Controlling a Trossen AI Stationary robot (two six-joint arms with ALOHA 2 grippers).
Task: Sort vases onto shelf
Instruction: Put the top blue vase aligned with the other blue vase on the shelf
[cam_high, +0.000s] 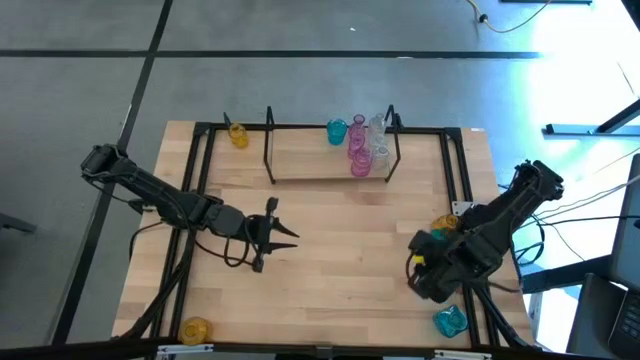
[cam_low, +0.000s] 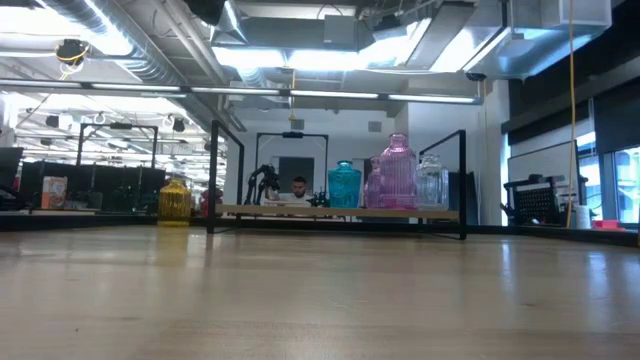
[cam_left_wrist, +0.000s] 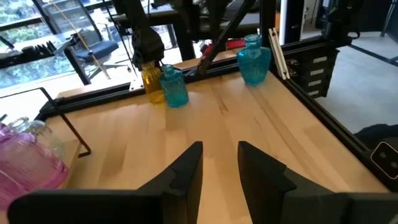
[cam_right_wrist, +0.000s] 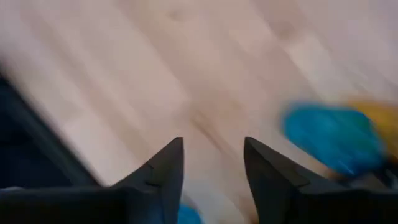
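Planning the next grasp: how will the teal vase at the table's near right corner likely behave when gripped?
The teal vase looks like smooth glass, so probably slippery and breakable. It seems to stand upright, so a nudge may tip it over. The nearby right gripper has its fingers apart.

Teal, pink, clear vases (cam_high: 358, 140) upright on shelf (cam_high: 310, 160) (others scattered)

The shelf (cam_high: 310, 165) holds teal, pink and clear vases (cam_high: 359, 143); the wooden table (cam_high: 330, 260) carries it.
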